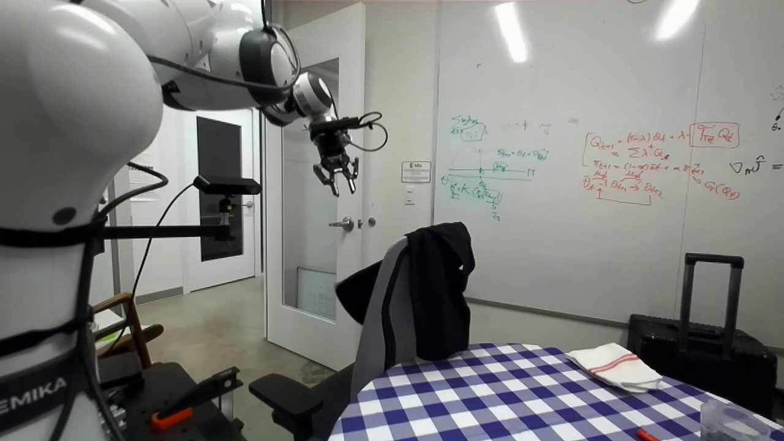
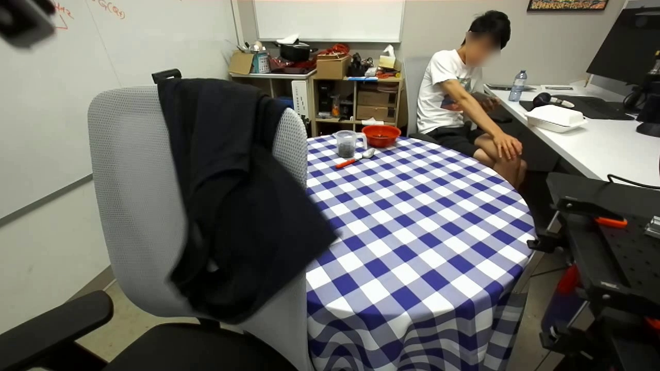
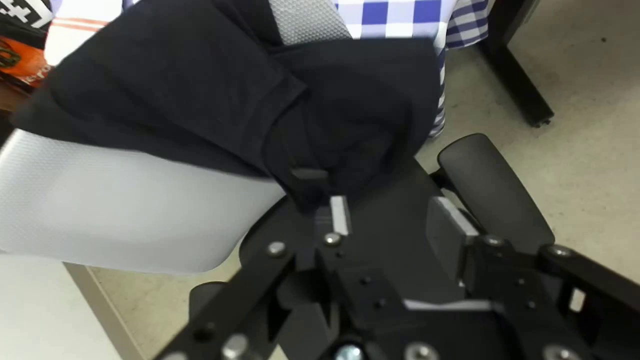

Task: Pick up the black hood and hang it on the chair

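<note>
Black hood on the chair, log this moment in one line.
black hood: draped over top of grey office chair | gripper: open, apart from hood | task: looks done

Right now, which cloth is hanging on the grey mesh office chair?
The black cloth hood, draped over the back of the chair. The white towel with red stripes lies on the blue-and-white checked tablecloth.
</note>
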Robot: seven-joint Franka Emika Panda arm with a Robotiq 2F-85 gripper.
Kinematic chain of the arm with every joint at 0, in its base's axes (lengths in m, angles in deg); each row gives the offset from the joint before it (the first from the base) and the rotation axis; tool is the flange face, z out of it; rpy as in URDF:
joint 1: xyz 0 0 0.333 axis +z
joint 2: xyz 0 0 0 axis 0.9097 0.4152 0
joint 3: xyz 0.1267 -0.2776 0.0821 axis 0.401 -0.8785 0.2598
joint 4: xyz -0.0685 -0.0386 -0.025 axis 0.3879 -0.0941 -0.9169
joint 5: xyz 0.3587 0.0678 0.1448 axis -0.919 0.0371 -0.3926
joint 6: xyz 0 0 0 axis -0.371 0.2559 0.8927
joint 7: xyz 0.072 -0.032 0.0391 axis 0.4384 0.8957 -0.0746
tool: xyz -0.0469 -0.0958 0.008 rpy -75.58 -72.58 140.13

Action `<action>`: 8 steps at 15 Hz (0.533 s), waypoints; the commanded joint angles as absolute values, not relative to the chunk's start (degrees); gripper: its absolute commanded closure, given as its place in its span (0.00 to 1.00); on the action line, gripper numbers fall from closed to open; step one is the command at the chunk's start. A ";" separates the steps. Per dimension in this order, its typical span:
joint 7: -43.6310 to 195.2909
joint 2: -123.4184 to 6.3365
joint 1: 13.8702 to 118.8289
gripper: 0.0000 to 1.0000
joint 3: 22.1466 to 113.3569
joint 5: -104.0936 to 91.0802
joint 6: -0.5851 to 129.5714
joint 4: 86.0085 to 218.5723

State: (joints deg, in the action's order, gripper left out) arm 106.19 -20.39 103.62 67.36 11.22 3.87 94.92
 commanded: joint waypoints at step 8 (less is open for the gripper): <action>114.70 -17.12 98.55 0.00 64.88 15.29 3.73 91.25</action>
State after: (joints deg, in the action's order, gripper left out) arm 112.90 -15.21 101.52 66.25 14.60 4.00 92.66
